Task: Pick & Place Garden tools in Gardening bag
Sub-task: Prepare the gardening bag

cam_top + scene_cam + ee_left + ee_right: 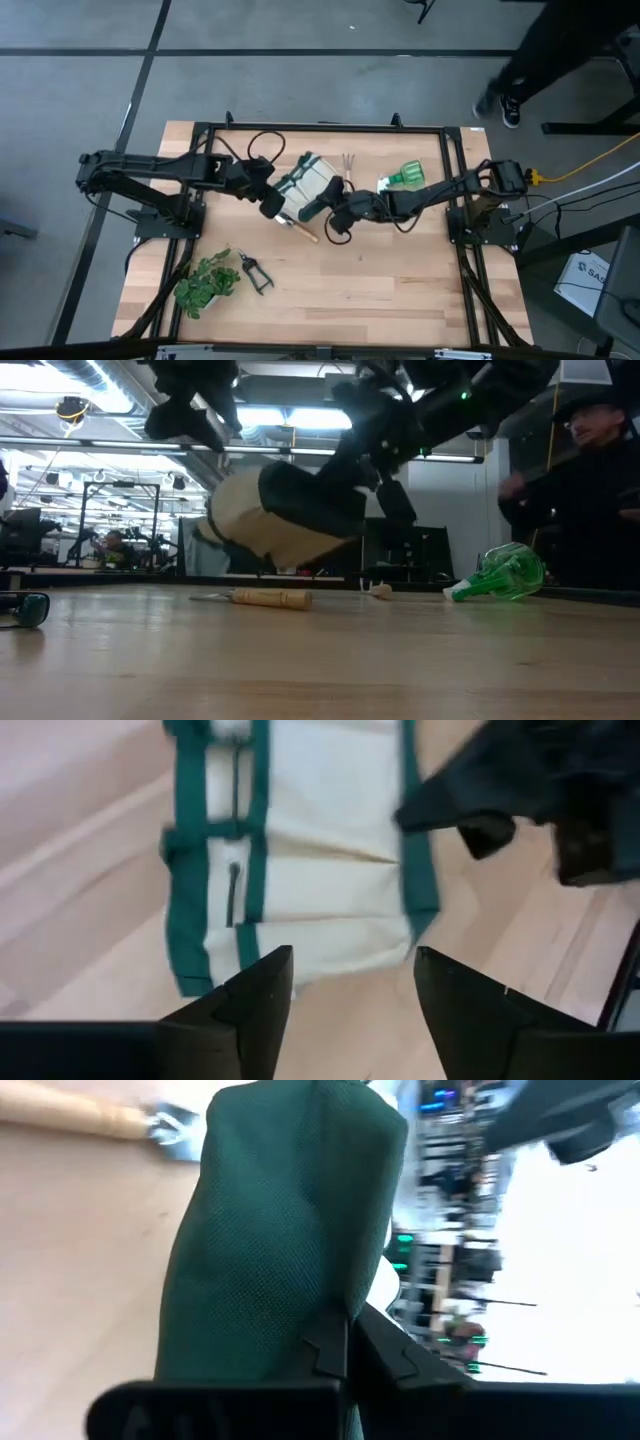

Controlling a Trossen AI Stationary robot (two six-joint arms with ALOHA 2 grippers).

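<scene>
The gardening bag [305, 183], cream with dark green trim, hangs tilted above the table between both arms; in the low view [285, 510] it is clear of the wood. My right gripper [345, 1355] is shut on its dark green end. My left gripper [350, 990] is open, next to the bag's cream side [310, 850], with nothing between its fingers. The wooden-handled trowel [265, 598] lies flat under the bag. The hand rake [347, 162] and the green spray bottle [405, 178] lie beyond it. The black shears [255, 272] lie near the plant. My right gripper pinches the bag's dark green fabric [300, 1280] between its two shut fingers, coming from the table's right side. The fabric bunches where the fingers meet; one layer or several, I cannot tell. The bag is lifted clear of the table and tilted [300, 520].
A leafy green plant [205, 285] sits at the near left of the table. A person [590, 480] stands beyond the table's far right corner. Bare wood lies along the near edge [380, 290].
</scene>
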